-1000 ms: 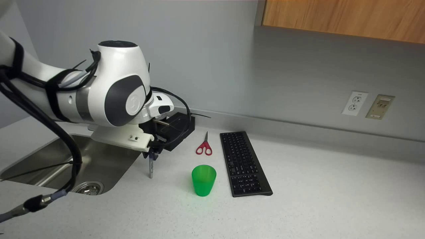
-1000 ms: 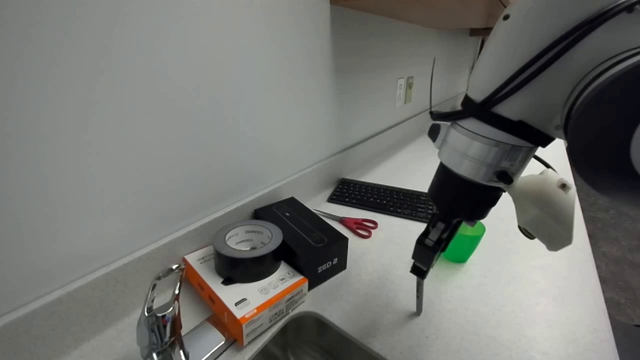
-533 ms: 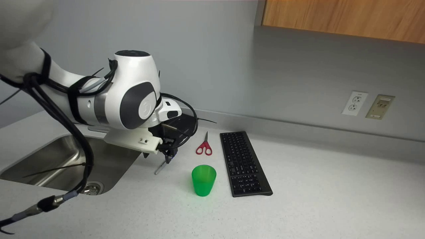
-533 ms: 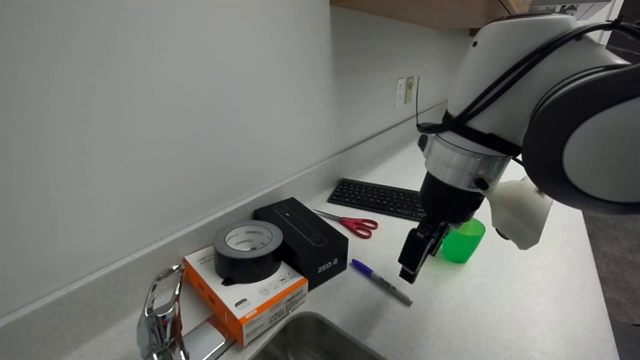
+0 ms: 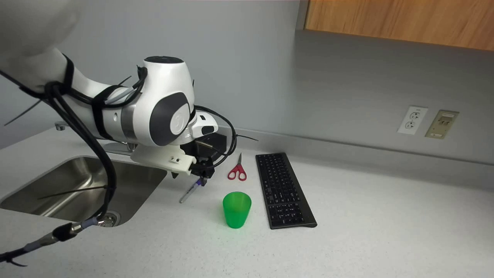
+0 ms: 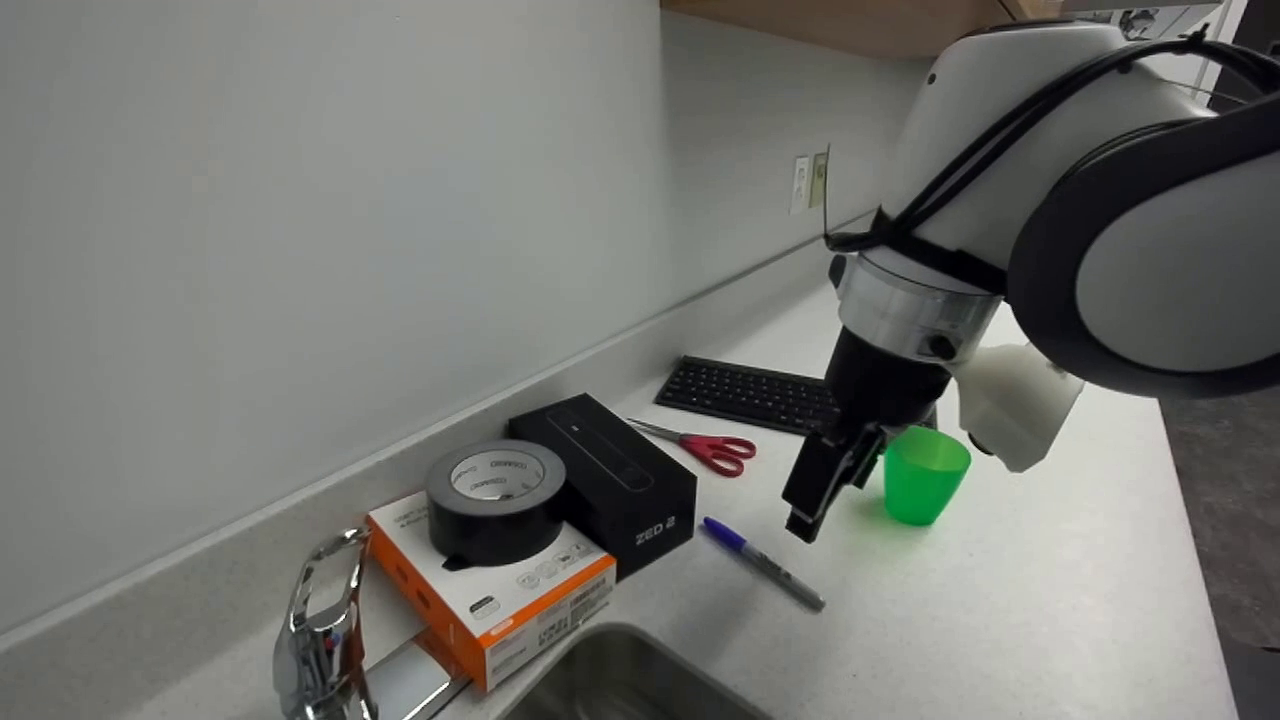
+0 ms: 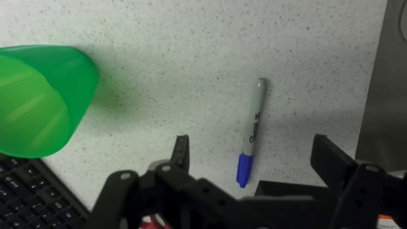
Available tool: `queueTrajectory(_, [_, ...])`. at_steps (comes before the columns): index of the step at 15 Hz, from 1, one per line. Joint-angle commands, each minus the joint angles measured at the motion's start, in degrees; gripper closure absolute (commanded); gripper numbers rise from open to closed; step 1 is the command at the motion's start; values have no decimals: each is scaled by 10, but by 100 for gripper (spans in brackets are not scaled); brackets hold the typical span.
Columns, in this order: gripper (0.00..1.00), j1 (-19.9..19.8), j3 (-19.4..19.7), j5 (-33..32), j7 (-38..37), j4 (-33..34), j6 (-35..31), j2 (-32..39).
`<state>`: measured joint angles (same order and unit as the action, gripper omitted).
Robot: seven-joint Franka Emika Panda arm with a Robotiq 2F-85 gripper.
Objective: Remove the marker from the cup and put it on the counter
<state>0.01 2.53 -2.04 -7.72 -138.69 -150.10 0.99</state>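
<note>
The marker (image 7: 254, 121), grey with a blue cap, lies flat on the speckled pale counter (image 7: 190, 47). In both exterior views the marker (image 6: 765, 565) rests between the sink and the cup; part of its cap end is covered by the gripper in an exterior view (image 5: 190, 193). My gripper (image 7: 251, 136) is open above it, its fingers (image 7: 330, 159) spread wide on either side of the cap end and holding nothing. The green cup (image 5: 237, 210) stands upright on the counter, apart from the marker; no object shows inside it.
Red-handled scissors (image 6: 715, 453) and a black keyboard (image 5: 285, 193) lie behind the cup. A black box (image 6: 610, 480) and a white-orange box with a tape roll (image 6: 495, 505) on it stand by the wall. The steel sink (image 5: 135, 185) and faucet (image 6: 325, 630) are close by.
A second ago the marker hung upright in the shut gripper, its tip at the counter. The gripper has opened, the marker has fallen flat, and the arm has shifted towards the cup and risen slightly.
</note>
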Motion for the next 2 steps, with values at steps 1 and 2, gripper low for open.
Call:
queueTrajectory(1, [0,-5,-4,0,1,3,6,0])
queueTrajectory(2, [0,-5,-4,0,1,4,9,0])
